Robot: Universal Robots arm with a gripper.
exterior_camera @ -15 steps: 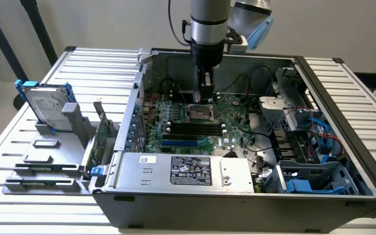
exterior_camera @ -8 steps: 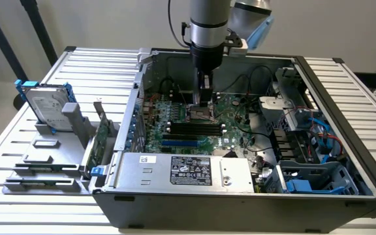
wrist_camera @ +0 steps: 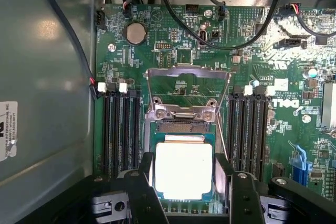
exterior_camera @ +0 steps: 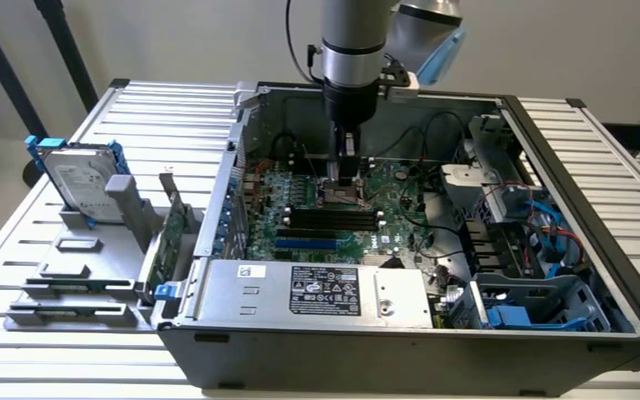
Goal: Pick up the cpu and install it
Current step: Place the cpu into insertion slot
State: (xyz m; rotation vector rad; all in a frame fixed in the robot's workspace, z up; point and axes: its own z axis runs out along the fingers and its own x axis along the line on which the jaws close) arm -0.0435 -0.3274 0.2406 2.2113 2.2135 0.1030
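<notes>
The cpu (wrist_camera: 184, 170), a small square chip with a bright silvery top, sits between my gripper's (wrist_camera: 184, 182) two black fingers (wrist_camera: 146, 174), which press against its opposite sides. It is low over the open socket (wrist_camera: 182, 129) on the green motherboard (wrist_camera: 173, 51), and the socket's metal load plate (wrist_camera: 188, 90) is flipped up and back. I cannot tell whether the chip rests in the socket. In the exterior view my gripper (exterior_camera: 345, 185) points straight down into the open computer case (exterior_camera: 409, 333), at the middle of the board.
Black memory slots (wrist_camera: 121, 129) flank the socket on both sides, and black cables (wrist_camera: 220, 45) loop over the board. In the exterior view a power supply (exterior_camera: 320, 292) lies at the case front; a hard drive (exterior_camera: 81, 179) stands in a grey holder (exterior_camera: 76, 275) on the left.
</notes>
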